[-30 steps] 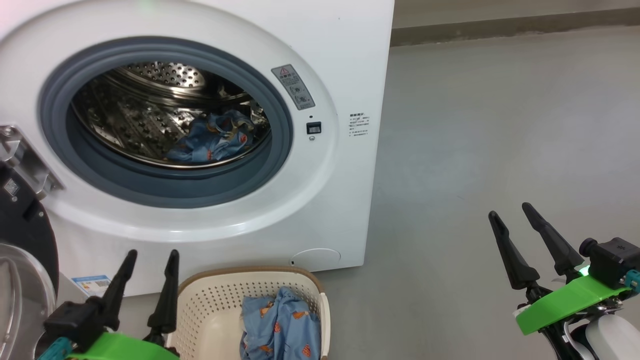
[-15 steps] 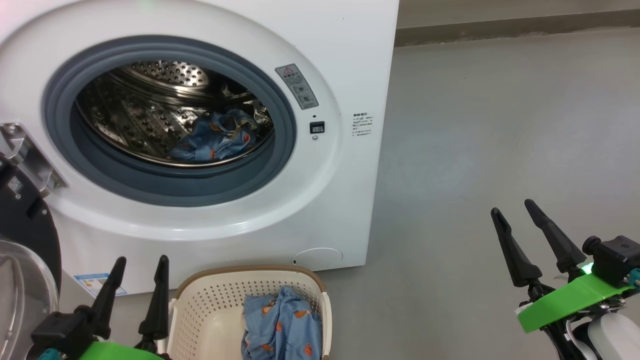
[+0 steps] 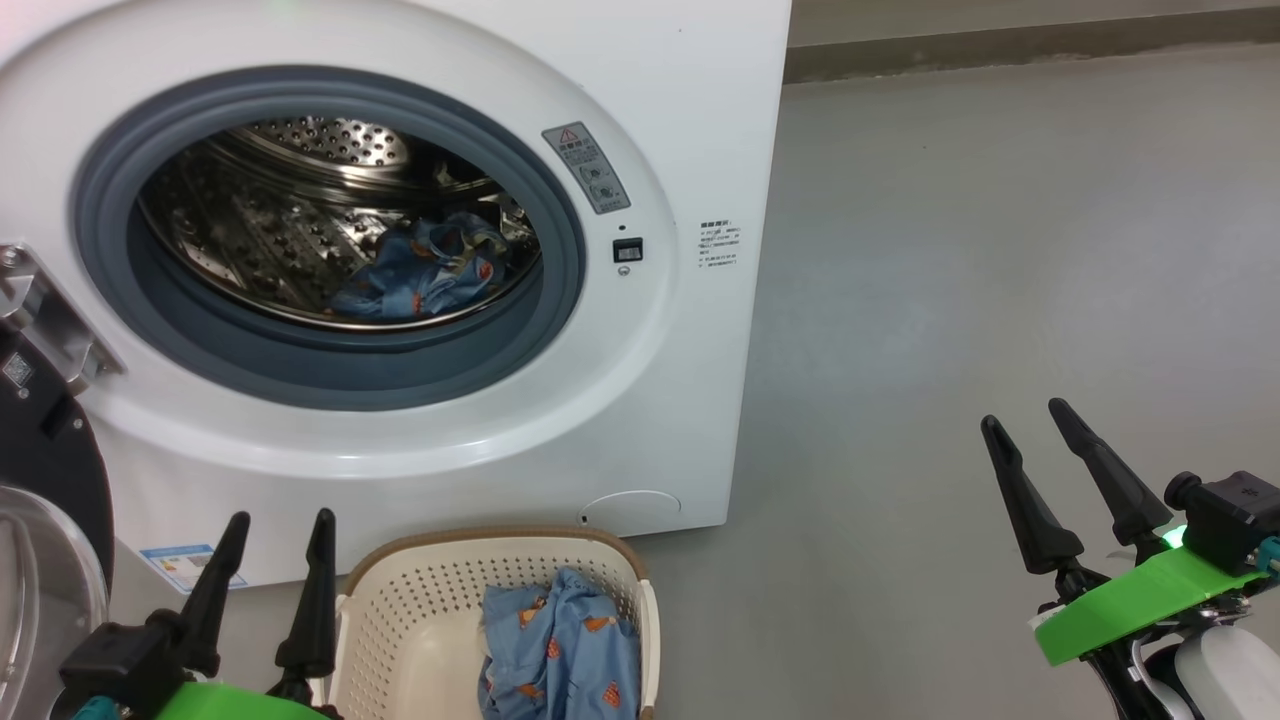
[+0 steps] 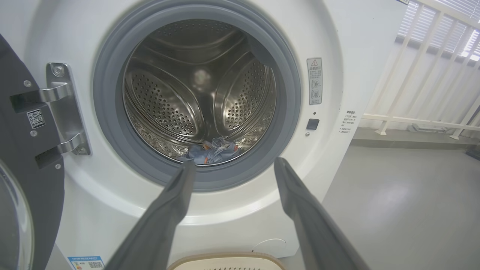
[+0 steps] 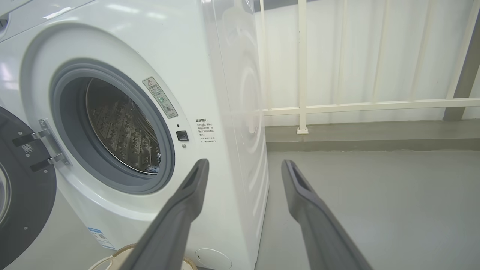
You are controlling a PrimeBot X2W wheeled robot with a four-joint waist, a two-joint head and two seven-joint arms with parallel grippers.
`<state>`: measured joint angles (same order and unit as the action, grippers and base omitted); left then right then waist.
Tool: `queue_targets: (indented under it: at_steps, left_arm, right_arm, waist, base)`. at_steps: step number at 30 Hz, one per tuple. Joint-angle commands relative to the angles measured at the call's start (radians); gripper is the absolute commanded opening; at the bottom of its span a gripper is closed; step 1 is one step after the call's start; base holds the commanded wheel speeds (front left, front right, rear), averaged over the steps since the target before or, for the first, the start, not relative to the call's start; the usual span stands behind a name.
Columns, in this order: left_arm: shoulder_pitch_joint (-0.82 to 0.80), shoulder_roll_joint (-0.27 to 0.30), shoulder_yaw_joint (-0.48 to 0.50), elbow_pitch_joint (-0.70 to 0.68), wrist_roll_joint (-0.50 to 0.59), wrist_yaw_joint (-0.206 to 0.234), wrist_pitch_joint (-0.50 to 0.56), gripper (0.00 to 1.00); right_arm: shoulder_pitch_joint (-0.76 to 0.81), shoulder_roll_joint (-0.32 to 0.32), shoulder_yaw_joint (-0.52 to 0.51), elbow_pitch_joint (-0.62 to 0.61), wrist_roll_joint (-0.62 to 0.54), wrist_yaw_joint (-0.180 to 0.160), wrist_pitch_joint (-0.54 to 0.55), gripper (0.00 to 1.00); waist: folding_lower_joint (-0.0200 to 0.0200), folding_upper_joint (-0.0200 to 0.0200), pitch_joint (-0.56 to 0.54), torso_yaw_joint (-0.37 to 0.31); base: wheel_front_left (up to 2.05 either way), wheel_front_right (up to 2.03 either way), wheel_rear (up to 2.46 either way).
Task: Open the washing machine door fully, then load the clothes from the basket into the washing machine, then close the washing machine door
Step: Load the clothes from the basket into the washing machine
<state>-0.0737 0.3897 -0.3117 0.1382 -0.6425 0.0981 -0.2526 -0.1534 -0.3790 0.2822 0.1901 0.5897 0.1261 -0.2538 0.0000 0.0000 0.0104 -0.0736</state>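
A: Containers?
B: Basket (image 3: 400, 600) at 6 o'clock of the head view, on the floor (image 3: 1000, 250) just before the washing machine (image 3: 680, 100). Clothes (image 3: 565, 650) in it: 1 crumpled light-blue heap with orange-brown print, against its 3 o'clock wall. The cream bottom shows on the 9 o'clock half. Drum (image 3: 260, 230) holds 1 more blue bundle (image 3: 425, 270), low, toward 5 o'clock of the opening.
A: Door?
B: Washing machine door (image 3: 60, 470) is swung open at 8 o'clock, hanging on its metal hinge (image 3: 50, 320).
A: Grippers?
B: Left gripper (image 3: 281, 518) at 7 o'clock, jaws apart, empty, just beside the basket's 9 o'clock rim. Right gripper (image 3: 1024, 414) at 4 o'clock, jaws apart, empty, over the floor, well apart from the machine.
A: Delta vs 1 second back?
B: Left gripper sits lower and further toward 9 o'clock in the head view. Right one matches. Both cloth heaps match.
A: Materials?
B: Basket: cream perforated plastic, rounded rectangle, brown rim band. Drum: shiny perforated steel. Gasket (image 3: 200, 340): matte grey rubber ring. Door: glossy black rim, clear bulging glass. Fingers (image 3: 1028, 505): long, dark, tapered.
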Motion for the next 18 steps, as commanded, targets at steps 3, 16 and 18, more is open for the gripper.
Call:
queue_targets:
  at_steps: [3,16,18]
  left_arm:
    - [-0.027,0.023,0.044,-0.020,0.001,0.008,-0.009,1.00]
    - [-0.028,0.020,0.042,-0.018,-0.001,0.009,-0.009,1.00]
    - [-0.028,0.021,0.042,-0.016,-0.001,0.009,-0.009,1.00]
  right_arm:
    - [0.001,-0.018,0.007,-0.022,0.006,0.005,-0.008,1.00]
    - [-0.002,-0.020,0.007,-0.022,0.006,0.005,-0.008,1.00]
    - [-0.002,-0.020,0.007,-0.023,0.006,0.005,-0.008,1.00]
  waist:
    - [0.0000,0.0000,0.001,-0.001]
    - [0.0000,0.0000,0.007,0.000]
    - [0.0000,0.0000,0.010,-0.001]
  base:
    - [0.00,0.00,0.00]
    - [0.00,0.00,0.00]
    - [0.00,0.00,0.00]
